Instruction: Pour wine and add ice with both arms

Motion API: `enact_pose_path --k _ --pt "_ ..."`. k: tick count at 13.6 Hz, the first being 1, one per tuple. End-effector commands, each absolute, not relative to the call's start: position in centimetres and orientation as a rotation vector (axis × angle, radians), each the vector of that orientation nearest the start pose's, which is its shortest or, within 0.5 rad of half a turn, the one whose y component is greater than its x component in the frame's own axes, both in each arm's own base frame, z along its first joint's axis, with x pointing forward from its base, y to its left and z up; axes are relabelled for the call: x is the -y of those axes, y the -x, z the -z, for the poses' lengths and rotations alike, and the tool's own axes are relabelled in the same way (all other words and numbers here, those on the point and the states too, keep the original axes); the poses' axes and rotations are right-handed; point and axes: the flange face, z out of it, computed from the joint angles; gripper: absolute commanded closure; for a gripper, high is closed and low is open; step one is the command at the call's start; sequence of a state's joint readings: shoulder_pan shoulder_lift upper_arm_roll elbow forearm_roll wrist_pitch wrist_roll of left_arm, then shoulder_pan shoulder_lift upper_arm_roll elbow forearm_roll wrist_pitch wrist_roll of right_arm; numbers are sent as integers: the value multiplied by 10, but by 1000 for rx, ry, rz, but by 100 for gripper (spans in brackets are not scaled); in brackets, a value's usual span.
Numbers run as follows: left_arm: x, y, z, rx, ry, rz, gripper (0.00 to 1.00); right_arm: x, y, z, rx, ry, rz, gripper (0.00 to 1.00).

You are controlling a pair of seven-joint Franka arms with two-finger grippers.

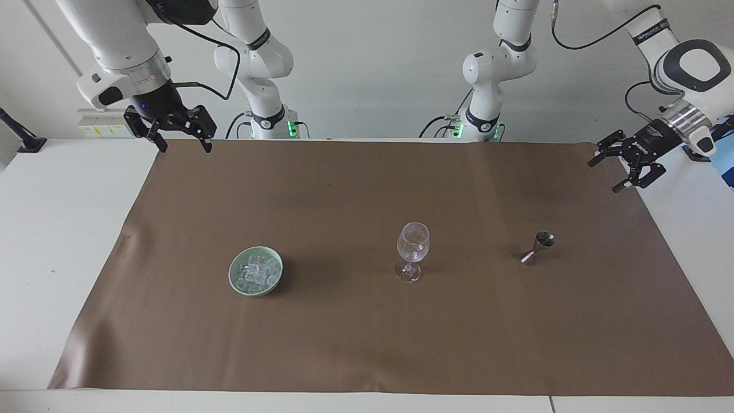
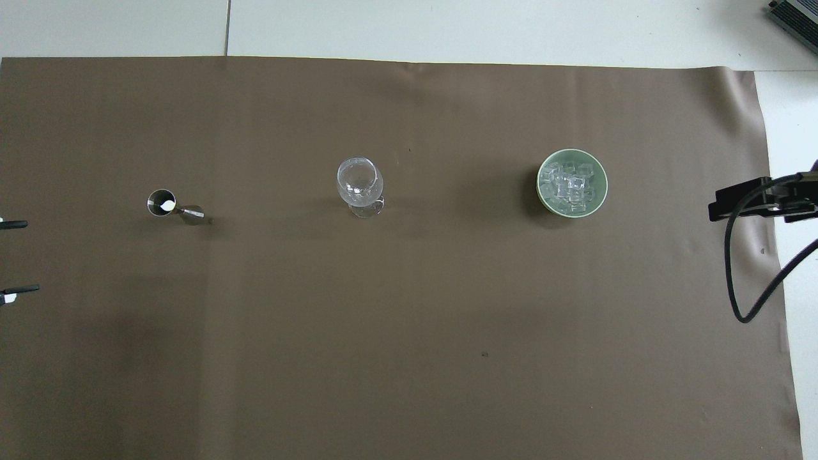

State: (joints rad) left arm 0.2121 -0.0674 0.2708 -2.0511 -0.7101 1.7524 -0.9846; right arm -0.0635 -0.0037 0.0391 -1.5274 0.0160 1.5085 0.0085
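Observation:
A small dark metal jigger [image 1: 538, 248] [image 2: 174, 208] stands on the brown mat toward the left arm's end; I see no liquid in it. A clear stemmed glass [image 1: 412, 249] [image 2: 361, 185] stands upright mid-mat and looks empty. Clear ice cubes [image 1: 256, 271] [image 2: 571, 187] fill a pale green bowl [image 1: 234, 276] [image 2: 540, 186] toward the right arm's end. My left gripper [image 1: 609, 172] [image 2: 16, 257] is open and empty, in the air over the mat's edge, apart from the jigger. My right gripper [image 1: 185, 148] is open and empty over the mat's corner.
The brown mat [image 1: 355, 344] covers most of the white table [image 1: 51, 229]. Part of the right hand and a black cable loop [image 2: 741, 268] hang over the mat's edge at the right arm's end. Two more white arms [image 1: 258, 63] stand at the table's robot end.

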Motion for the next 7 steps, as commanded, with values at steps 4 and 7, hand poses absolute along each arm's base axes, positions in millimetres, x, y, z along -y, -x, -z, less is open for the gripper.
enact_pose_path --k 4,7 --pt "-177 -474 -416 -1825 -1562 586 0 13 -542 -641 -48 3117 -23 0" --pt "-170 -473 -393 -1825 -1522 587 0 13 -542 -641 -51 3117 -23 0"
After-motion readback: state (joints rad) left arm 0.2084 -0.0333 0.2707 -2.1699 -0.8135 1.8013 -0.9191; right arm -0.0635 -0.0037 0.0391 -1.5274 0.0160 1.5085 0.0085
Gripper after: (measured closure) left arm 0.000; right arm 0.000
